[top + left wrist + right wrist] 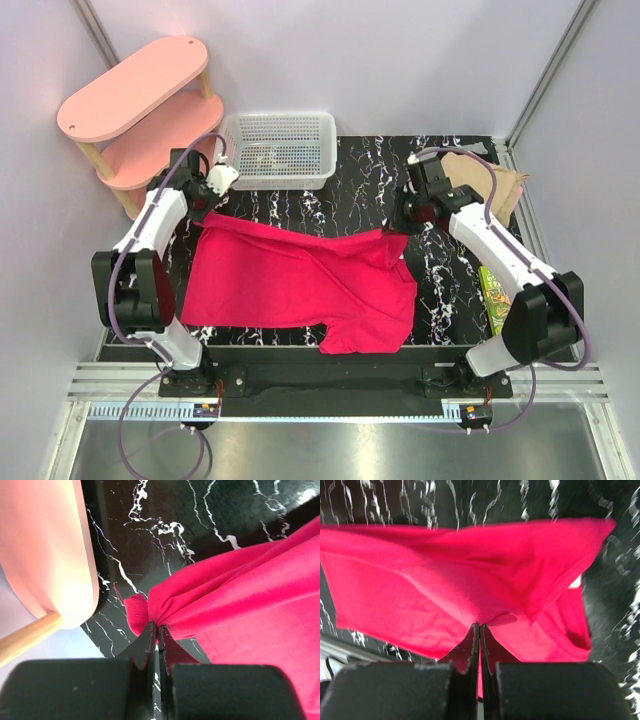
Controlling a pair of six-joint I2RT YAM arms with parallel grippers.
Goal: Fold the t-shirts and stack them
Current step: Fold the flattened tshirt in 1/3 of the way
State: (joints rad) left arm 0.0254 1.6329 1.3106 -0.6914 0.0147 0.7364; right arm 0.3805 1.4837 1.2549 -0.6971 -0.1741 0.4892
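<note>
Your wrist views show your left fingers (156, 632) and right fingers (480, 630) pinched shut on the pink t-shirt (290, 280), but only the top view shows it spread across the bench (360, 190), with the white basket (278, 150) behind it.

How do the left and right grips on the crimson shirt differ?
Left gripper pinches a small bunched corner of the t-shirt; right gripper pinches a broader fold by the collar. Left gripper sits beside the pink shelf; right gripper over the table. Both are shut on cloth.
</note>
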